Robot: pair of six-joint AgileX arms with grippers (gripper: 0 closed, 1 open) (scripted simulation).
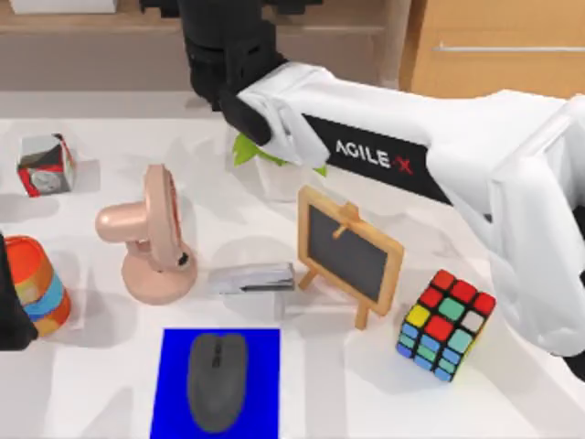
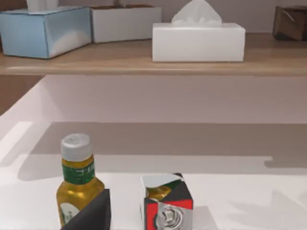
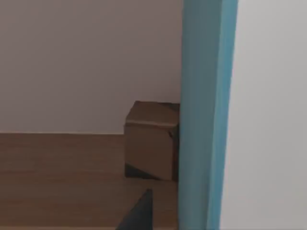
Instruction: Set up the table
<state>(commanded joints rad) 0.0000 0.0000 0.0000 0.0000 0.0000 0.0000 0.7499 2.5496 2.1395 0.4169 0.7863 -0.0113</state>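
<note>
1. The white table (image 1: 82, 384) lies under everything, with a small chalkboard (image 1: 349, 253) standing near its middle.
2. Just left of the chalkboard lies a stapler (image 1: 251, 278), then a pink fan (image 1: 151, 236).
3. In front of it, a grey mouse (image 1: 217, 380) sits on a blue mat (image 1: 174, 361).
4. A colour cube (image 1: 445, 323) sits at its right.
5. My right arm (image 1: 411, 146) reaches over and behind the chalkboard; I cannot tell how its fingers stand.
6. My left arm (image 1: 11, 302) is probably the dark shape at the far left edge.
</note>
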